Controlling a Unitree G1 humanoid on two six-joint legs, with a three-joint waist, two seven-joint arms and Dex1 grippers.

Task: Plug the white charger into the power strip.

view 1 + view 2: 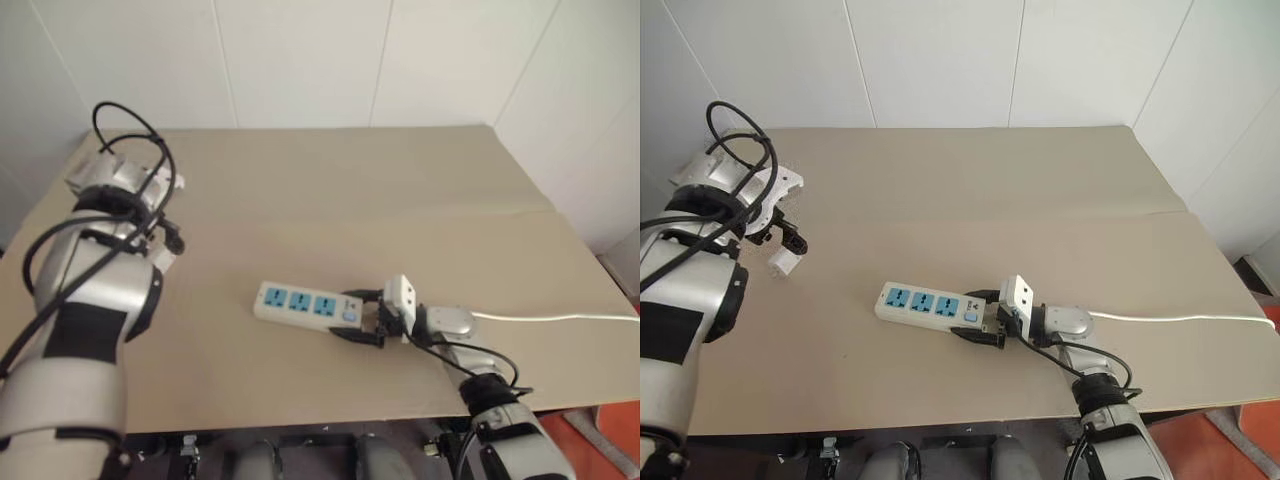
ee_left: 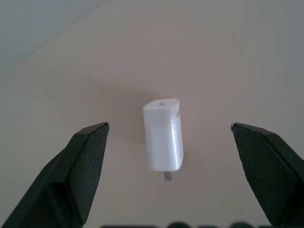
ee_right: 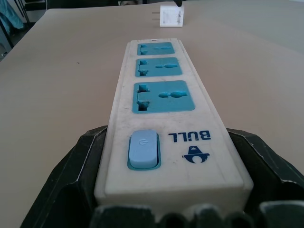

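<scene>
1. Risk, pick-up: the white charger [image 2: 163, 135] lies loose on its side on the counter [image 1: 400, 190], prongs level with the surface. The left tool [image 2: 168, 142] straddles it with both fingers [image 2: 83, 161] well apart from its sides; a closure off-centre would likely push or spin the cube rather than seize it.
2. Risk, insertion: a grip taken as the charger lies leaves the prongs sideways, so the wrist would probably have to turn before they could face a socket.
3. Risk, strip: the power strip [image 1: 305, 303] is clamped only at its switch end by the right tool [image 1: 372, 322]; a hard push at the far socket may lever it up.
4. Pose, left arm: raised at the counter's left side, tool wide open and empty, pitched steeply down over the charger.
5. Pose, right arm: low and near level, tool pointing left along the strip, closed on its sides; how firmly is hard to judge.
</scene>
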